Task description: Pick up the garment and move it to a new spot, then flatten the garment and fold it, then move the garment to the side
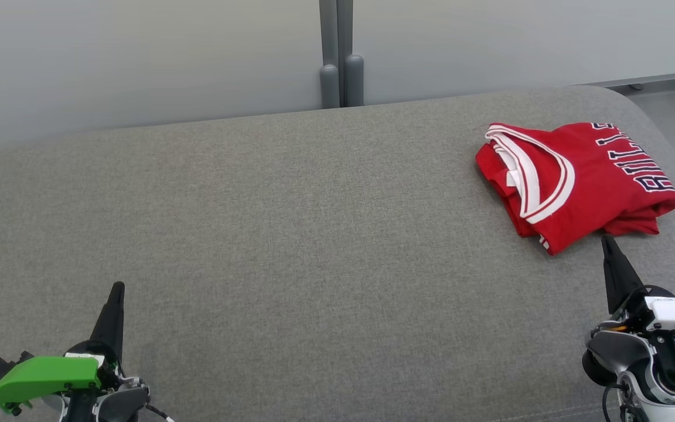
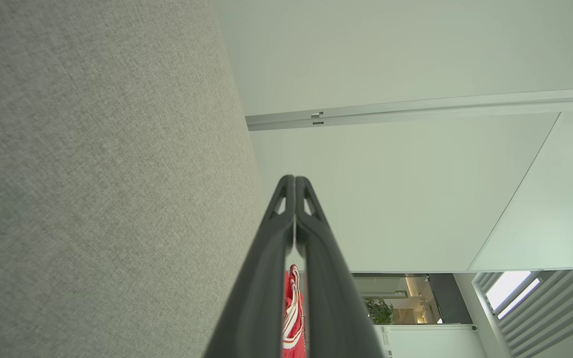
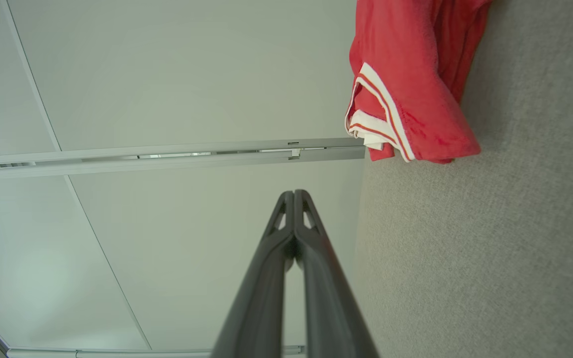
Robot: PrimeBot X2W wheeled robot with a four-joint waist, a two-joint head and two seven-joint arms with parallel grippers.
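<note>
A red garment (image 1: 578, 179) with white trim and dark lettering lies folded on the far right of the grey cushioned surface (image 1: 290, 234). My right gripper (image 1: 607, 240) is shut and empty, its tip just short of the garment's near edge. In the right wrist view the garment (image 3: 411, 79) lies ahead and to the right of the shut right gripper (image 3: 294, 193). My left gripper (image 1: 118, 287) rests shut and empty at the lower left, far from the garment. Between the fingers in the left wrist view, a strip of the garment (image 2: 292, 313) shows behind the shut left gripper (image 2: 294, 178).
A pale wall with a grey vertical post (image 1: 337, 55) stands behind the surface. The surface curves off at the right, with floor (image 1: 671, 111) beyond. The wide middle and left of the surface hold nothing.
</note>
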